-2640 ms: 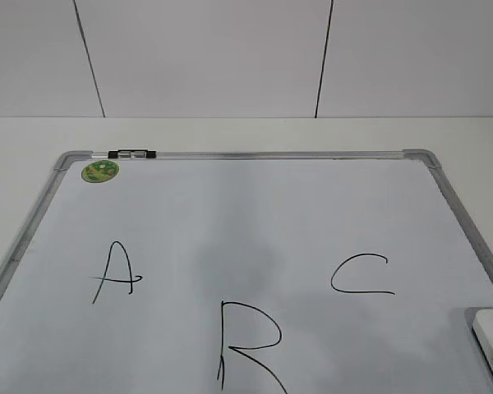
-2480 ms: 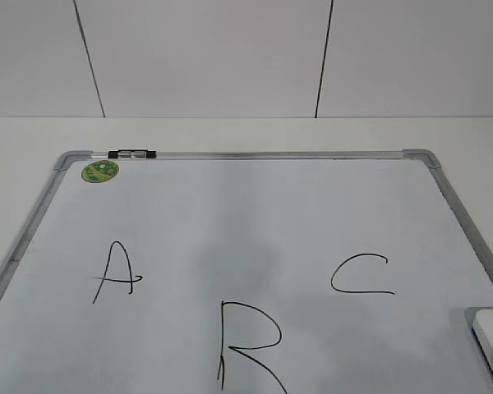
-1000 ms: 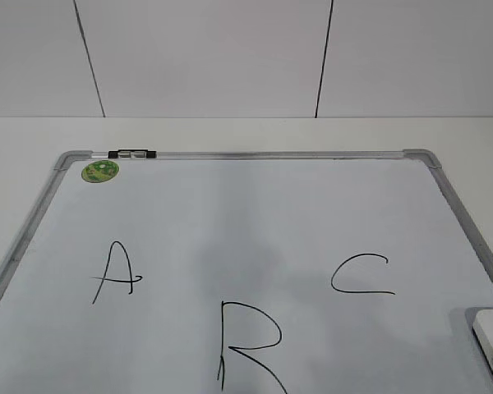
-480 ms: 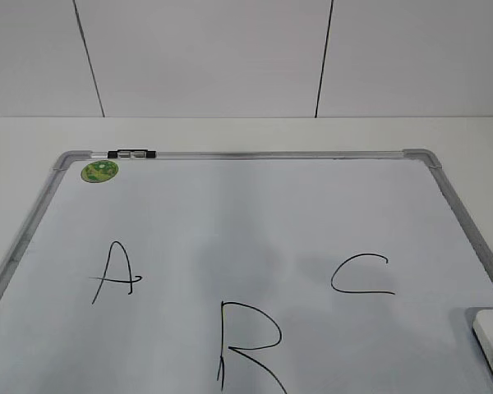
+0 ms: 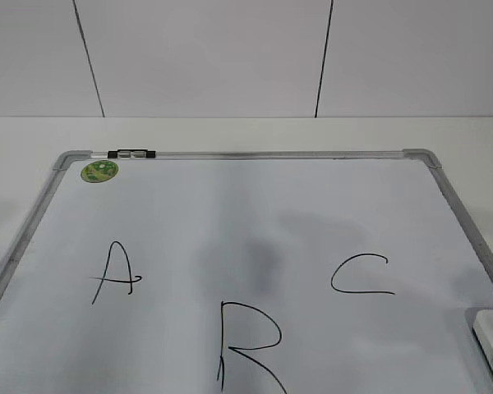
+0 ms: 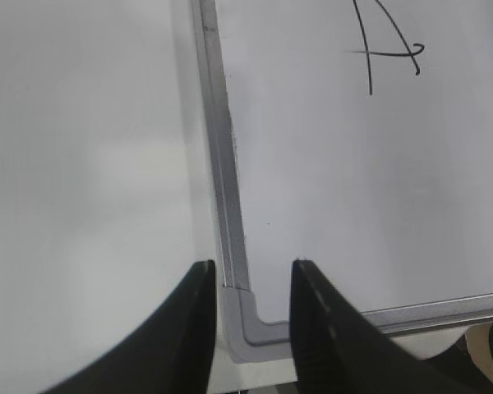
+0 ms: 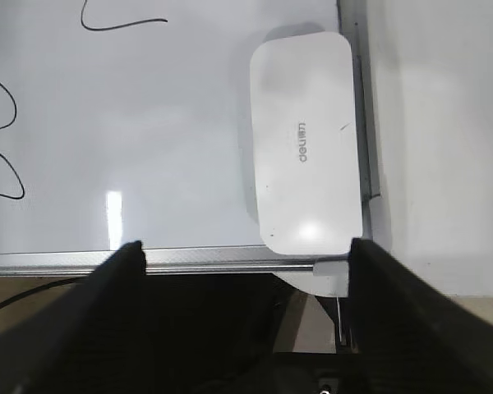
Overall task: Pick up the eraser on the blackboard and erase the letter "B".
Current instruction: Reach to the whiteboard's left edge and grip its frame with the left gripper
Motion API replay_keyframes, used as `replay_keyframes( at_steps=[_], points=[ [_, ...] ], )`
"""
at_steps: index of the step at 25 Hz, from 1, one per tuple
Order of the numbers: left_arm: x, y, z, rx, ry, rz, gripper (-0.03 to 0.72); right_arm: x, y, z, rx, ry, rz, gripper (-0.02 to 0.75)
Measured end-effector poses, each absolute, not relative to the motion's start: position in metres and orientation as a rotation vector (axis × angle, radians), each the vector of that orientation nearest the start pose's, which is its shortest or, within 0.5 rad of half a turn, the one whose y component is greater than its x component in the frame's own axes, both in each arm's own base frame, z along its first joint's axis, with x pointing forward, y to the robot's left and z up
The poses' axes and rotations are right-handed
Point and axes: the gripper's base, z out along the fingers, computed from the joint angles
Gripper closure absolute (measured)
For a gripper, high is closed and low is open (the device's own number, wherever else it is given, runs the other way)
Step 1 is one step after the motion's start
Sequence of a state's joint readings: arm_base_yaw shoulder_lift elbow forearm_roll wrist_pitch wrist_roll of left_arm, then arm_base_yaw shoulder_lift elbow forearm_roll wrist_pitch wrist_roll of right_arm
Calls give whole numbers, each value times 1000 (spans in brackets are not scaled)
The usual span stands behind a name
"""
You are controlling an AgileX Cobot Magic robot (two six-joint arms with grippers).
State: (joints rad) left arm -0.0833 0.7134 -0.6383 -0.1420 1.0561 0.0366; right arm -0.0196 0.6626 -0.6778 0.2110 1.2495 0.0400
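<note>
The eraser [image 7: 306, 144] lies flat in the whiteboard's [image 7: 148, 123] near right corner, against the frame. It looks light, rigid and slick; best pinched across its long sides. Right jaws spread wide, left slightly apart.

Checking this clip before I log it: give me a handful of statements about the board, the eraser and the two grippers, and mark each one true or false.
1. The eraser lies on the board by its right frame edge. True.
2. The right gripper is clamped on the eraser. False: its jaws stand wide open with nothing between them, and the eraser lies untouched below.
3. The big middle letter is unwiped. True: its strokes look whole as far as the views show.
4. The left gripper hangs above the letter C. False: it is over the board's near left corner, with the letter A ahead of it.
5. The green sticker sits in the board's far right corner. False: it is in the far left corner.
</note>
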Motion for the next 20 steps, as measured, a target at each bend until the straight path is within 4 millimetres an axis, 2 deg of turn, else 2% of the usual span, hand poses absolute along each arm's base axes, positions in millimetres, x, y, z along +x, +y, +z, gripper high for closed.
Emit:
replay_keyframes(
  at_steps=[6, 15, 20],
  points=[
    [155, -24, 289, 108, 2730, -200, 449, 104, 16, 297, 123, 2757, 300, 154],
    [249, -31, 256, 114, 2941, -155, 449, 112, 16, 292, 130, 2800, 297, 154],
    [285, -34, 239, 116, 3001, -151, 449, 112, 16, 292, 130, 2800, 297, 154]
  ],
)
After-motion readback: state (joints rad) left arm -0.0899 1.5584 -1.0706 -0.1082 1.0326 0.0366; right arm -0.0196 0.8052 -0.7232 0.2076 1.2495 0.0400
